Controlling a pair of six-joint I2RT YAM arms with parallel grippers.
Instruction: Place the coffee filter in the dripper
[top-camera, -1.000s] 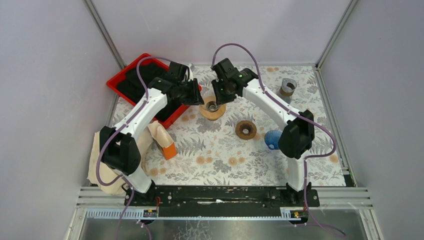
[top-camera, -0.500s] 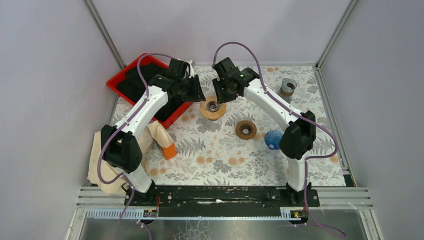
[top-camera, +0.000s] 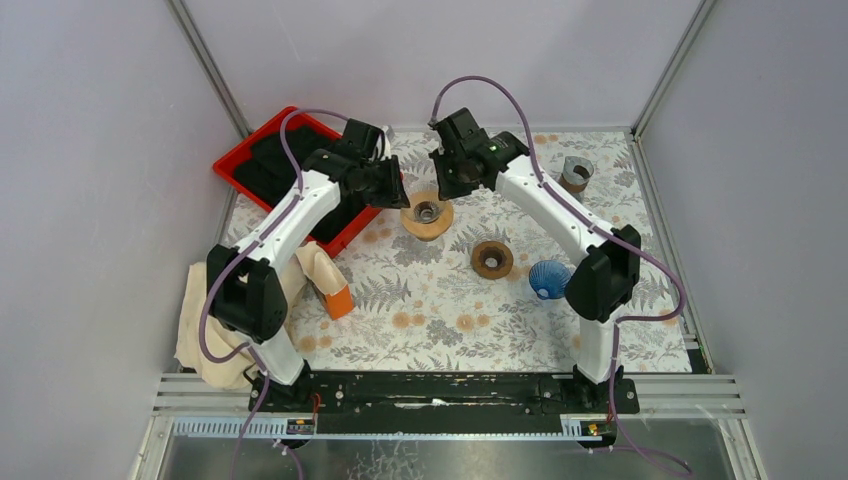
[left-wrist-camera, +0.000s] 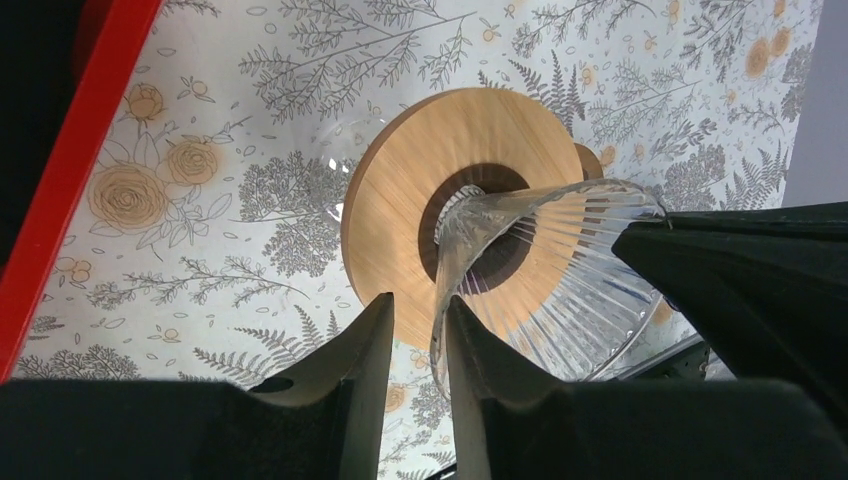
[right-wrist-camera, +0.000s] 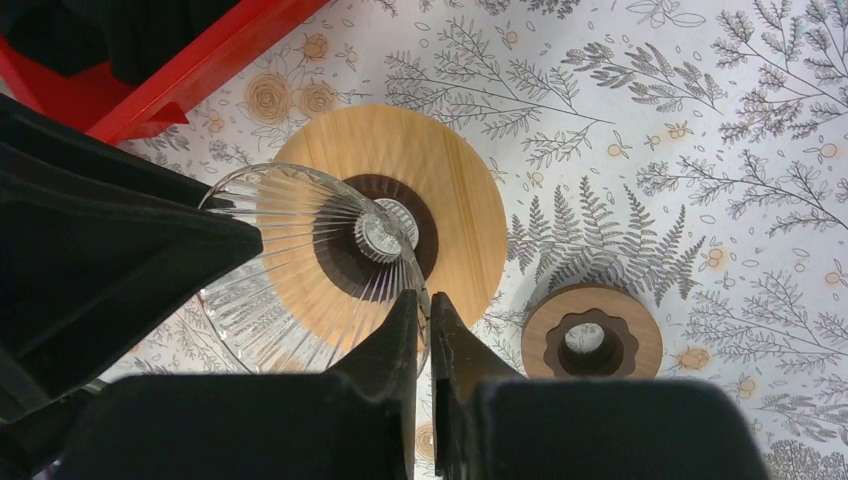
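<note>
A clear ribbed glass dripper (left-wrist-camera: 560, 260) stands with its narrow end over the hole of a round wooden base (left-wrist-camera: 400, 200). My left gripper (left-wrist-camera: 418, 300) is narrowly open astride the dripper's rim; the glass rests against one finger. My right gripper (right-wrist-camera: 421, 295) is shut on the opposite side of the dripper's rim (right-wrist-camera: 290, 260). In the top view both grippers, left (top-camera: 392, 190) and right (top-camera: 452, 185), hang over the wooden base (top-camera: 432, 225). I cannot pick out a coffee filter for certain.
A red tray (top-camera: 262, 150) with dark contents sits at the back left. A wooden ring (top-camera: 491, 259), a blue ribbed cone (top-camera: 547, 278) and a metal cup (top-camera: 575, 172) are to the right. Tan paper and an orange piece (top-camera: 338, 300) lie at the left.
My right gripper has moved a little up. My left gripper shifted slightly right, then back. The wooden base has stayed in place.
</note>
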